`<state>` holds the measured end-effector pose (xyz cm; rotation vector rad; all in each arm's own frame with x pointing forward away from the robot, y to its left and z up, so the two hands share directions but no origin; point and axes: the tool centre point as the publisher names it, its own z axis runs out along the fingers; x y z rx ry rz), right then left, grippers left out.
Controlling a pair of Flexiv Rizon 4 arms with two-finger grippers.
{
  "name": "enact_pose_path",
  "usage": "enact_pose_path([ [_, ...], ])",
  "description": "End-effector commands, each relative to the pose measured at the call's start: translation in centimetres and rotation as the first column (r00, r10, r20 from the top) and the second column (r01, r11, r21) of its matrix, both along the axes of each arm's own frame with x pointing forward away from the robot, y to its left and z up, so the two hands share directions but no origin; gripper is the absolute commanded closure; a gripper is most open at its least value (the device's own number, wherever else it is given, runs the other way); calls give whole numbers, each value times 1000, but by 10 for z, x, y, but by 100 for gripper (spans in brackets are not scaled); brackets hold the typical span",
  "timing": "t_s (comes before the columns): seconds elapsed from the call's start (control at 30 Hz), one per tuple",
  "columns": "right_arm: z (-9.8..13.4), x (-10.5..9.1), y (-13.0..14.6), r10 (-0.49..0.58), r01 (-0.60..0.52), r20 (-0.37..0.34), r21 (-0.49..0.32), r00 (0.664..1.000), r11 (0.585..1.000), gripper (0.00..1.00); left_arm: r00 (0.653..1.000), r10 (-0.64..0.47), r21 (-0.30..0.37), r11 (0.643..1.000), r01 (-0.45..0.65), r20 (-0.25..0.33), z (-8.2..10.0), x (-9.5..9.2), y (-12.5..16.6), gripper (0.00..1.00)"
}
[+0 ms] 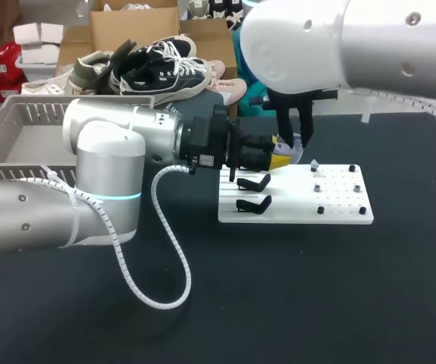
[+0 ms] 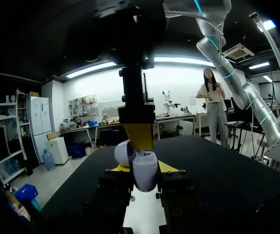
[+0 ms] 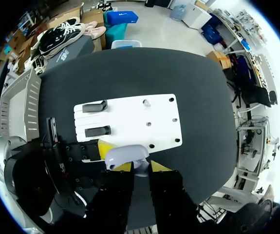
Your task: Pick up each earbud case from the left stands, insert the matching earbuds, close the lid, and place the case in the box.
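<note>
My left gripper (image 1: 284,158) (image 2: 140,168) is shut on a pale lavender earbud case (image 1: 295,154) (image 2: 144,174), held above the white board. Its lid (image 2: 124,152) (image 3: 126,155) stands open. From above, my right gripper (image 1: 297,144) (image 2: 140,139) (image 3: 140,167) comes straight down onto the open case. Its yellow tips are close together, with a small pale earbud (image 3: 140,169) pinched between them. One more earbud (image 1: 314,164) (image 3: 147,103) sits on a peg of the board. Both black stands (image 1: 252,183) (image 1: 252,203) are bare.
The white board (image 1: 339,212) lies mid-table with several small black pegs. A grey slatted box (image 1: 20,129) stands at the far left behind my left arm. A white coiled cable (image 1: 164,250) loops from the left arm onto the black table.
</note>
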<state>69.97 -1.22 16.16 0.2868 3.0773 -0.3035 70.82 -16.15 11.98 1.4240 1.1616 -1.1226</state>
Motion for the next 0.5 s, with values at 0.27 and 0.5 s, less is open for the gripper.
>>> enact_pose_path([
  [0.27,-2,3,2,-2,2,-5,0,1000,1000,71,1000,2,-1,1000,-2,2,1,-2,1,100],
  [0.5,-1,3,3,2,-2,-1,2,1000,1000,72,1000,2,-1,1000,-2,2,1,-2,1,100],
])
